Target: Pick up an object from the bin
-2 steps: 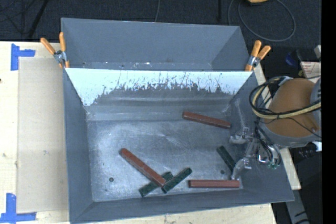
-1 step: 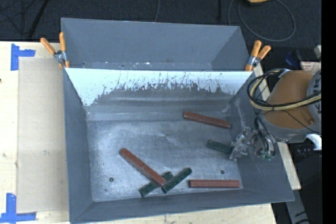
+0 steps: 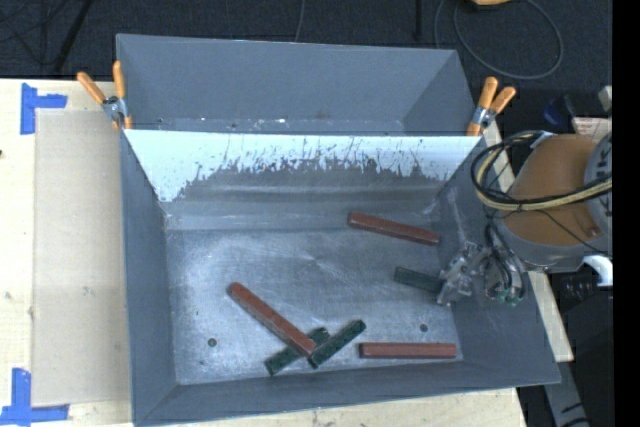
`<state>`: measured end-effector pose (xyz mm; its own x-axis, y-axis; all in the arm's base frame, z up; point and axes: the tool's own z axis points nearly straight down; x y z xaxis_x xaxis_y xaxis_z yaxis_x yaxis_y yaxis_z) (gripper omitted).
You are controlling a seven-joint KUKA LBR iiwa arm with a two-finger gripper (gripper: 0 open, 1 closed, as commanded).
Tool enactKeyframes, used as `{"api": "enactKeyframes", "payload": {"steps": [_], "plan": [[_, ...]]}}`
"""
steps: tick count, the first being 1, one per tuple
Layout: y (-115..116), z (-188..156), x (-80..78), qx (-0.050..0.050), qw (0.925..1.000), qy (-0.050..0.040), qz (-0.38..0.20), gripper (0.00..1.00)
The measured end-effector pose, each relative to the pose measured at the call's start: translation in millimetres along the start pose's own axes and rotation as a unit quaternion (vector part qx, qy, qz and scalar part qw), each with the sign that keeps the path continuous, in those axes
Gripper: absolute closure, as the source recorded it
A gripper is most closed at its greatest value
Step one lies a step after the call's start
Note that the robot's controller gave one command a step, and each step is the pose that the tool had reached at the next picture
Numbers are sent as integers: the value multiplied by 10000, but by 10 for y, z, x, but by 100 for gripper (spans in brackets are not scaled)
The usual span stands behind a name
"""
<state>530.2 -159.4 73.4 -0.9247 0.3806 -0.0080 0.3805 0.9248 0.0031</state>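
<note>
The gripper is low at the 3 o'clock side of the grey metal bin, close to the right wall. Its tip sits at the right end of a short dark green bar, which lies flat on the bin floor and points toward 9 o'clock with a slight tilt. Whether the fingers are spread or pressed together cannot be told; their tips blur into the bar's end, and no gap or grip is clear.

At 2 o'clock, just above the green bar and apart from it, lies a reddish-brown bar. Another reddish-brown bar lies level at 5 o'clock, near the front wall. At 6 to 7 o'clock a longer reddish-brown bar runs diagonally, and its lower end meets 2 dark green bars that cross it.
</note>
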Motion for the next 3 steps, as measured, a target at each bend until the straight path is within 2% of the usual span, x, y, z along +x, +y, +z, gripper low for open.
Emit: {"api": "enactKeyframes", "payload": {"steps": [1, 2, 3], "plan": [[-2, -25, 14, 5, 10000, 22, -3, 100], [-11, -202, 46, 14, 10000, 90, -2, 100], [-10, -415, 22, 12, 10000, 50, -3, 100]]}}
